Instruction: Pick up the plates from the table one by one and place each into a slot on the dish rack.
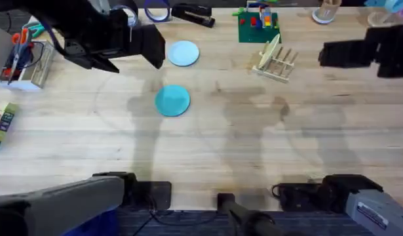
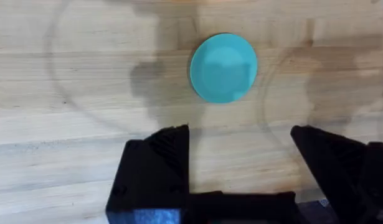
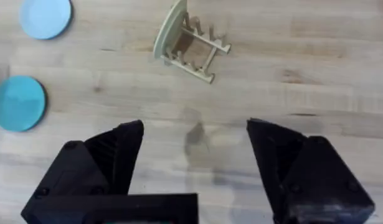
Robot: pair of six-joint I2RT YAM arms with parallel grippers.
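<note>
1. Left hand is up above the bench, spread wide and holding nothing. From its own camera the teal plate lies flat just ahead of the open fingers, so my guess is that this is the one it is lining up on.

2. From above, that teal plate sits alone on bare wood, well left of the rack. Nothing crowds it, which should leave room for a finger on either side of the rim.

3. The pale blue plate is a little farther back, flat too, near the dark bulk of the left arm. The two plates lie close but apart, so they can be taken one at a time.

4. The dish rack stands at the back right, near a green block board. One cream-coloured plate stands on edge in it, leaning against the pegs; I'd say that shows how the others should end up.

5. Right hand hangs wide open and empty over bare bench, with the rack ahead of it and both loose plates off to one side. It is still moving, clear of the work.

6. Both round plates are on the bench, so two trips remain. A thin flat disc is awkward to lift off wood; a slipped pinch is the risk.
</note>
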